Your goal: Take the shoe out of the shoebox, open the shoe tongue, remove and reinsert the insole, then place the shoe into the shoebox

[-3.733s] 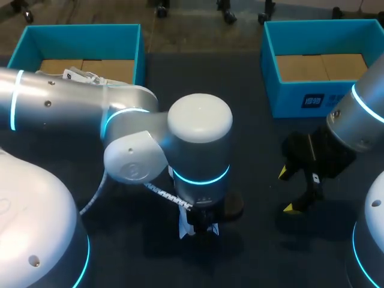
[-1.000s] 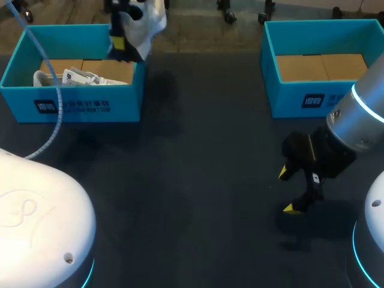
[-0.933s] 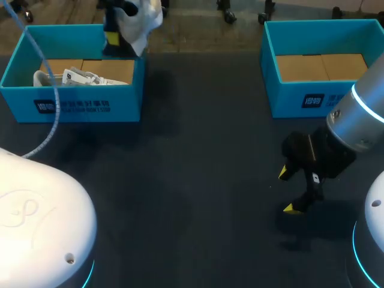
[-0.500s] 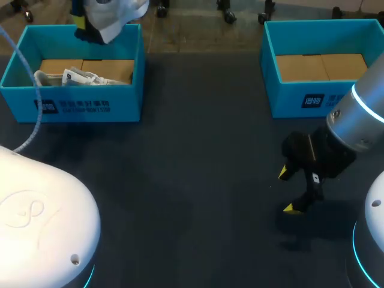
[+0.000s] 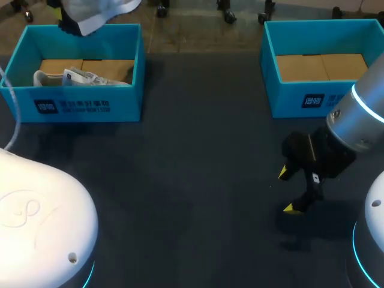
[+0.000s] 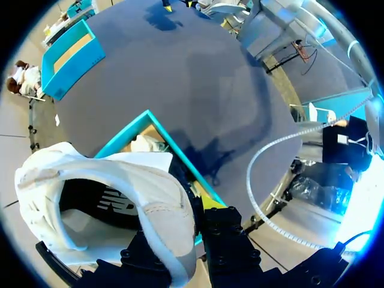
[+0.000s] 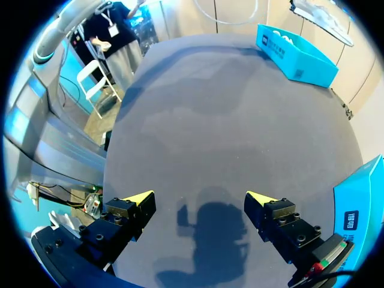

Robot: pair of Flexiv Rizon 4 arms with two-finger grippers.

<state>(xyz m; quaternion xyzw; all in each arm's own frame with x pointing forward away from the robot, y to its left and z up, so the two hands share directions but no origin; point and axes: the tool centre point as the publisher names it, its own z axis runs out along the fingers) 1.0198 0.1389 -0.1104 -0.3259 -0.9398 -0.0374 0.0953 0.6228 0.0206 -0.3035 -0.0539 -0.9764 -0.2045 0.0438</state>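
Dark table [image 5: 192,180] carries two teal boxes: left shoebox [image 5: 84,108] at 10 o'clock, right shoebox [image 5: 312,99] at 2 o'clock w/ its cardboard floor showing. L gripper [image 6: 201,204] is clenched on the white shoe [image 6: 120,198] at its collar rim, holding it in the air over the left shoebox's far edge, approx. 11 o'clock. R gripper [image 7: 201,201] hangs at 4 o'clock well above the table, fingers spread wide w/ only tabletop betw. them.
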